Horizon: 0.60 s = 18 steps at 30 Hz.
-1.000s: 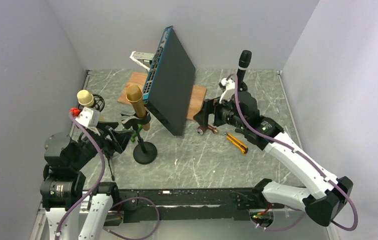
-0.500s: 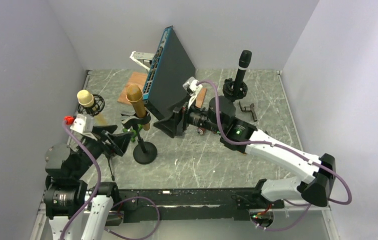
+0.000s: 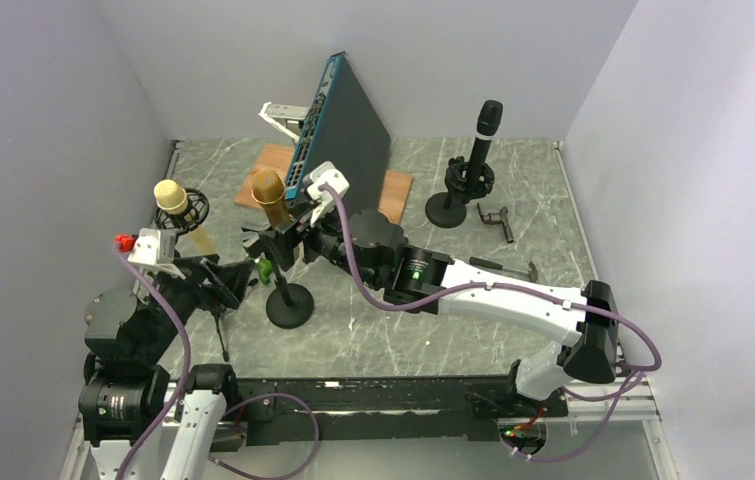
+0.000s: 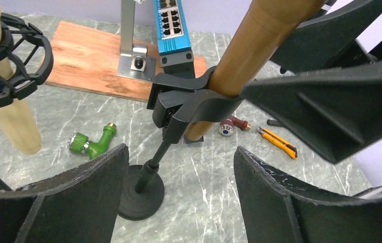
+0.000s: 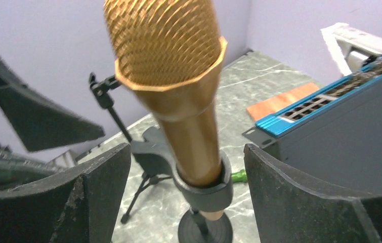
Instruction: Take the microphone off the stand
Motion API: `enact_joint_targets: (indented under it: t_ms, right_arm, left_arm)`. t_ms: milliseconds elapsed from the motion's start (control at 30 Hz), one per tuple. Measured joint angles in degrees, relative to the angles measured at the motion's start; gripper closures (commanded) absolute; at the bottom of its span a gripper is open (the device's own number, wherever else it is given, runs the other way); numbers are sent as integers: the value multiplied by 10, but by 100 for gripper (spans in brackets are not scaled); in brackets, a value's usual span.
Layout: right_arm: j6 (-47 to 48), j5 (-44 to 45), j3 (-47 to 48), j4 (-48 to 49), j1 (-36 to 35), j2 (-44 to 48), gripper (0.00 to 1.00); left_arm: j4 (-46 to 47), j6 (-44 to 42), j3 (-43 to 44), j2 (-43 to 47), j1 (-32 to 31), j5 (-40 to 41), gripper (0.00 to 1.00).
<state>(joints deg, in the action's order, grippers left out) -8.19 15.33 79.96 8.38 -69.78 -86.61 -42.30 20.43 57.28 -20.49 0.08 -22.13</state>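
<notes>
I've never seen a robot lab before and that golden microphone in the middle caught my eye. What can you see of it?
The gold microphone has a rounded mesh head above a smooth, metallic-looking tapering body. It stands tilted, head up, held around its lower body by the black clip of a short, round-based stand. The right gripper straddles it with open fingers, a gap on each side; only the clip is seen touching it.

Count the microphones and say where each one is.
3: gold microphone clipped in the centre stand; cream microphone in a shock mount at left; black microphone on the back-right stand. Others may hide behind the network switch.
</notes>
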Motion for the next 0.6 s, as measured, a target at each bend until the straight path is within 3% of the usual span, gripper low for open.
enact_joint_targets:
  t_ms: [67,300,500,600]
  right_arm:
    - [7,26,11,-3,-2,-5,29]
    - [32,93,83,-15,-7,-59,31]
    - [64,121,96,-22,-21,-91,57]
    - [82,133,96,-21,-24,-103,77]
  left_arm:
    - [-4,-3,4,1,0,10,21]
    - [-6,-4,-3,15,0,10,25]
    - [-4,10,-31,40,0,0,27]
    - [-5,19,-40,39,0,-13,22]
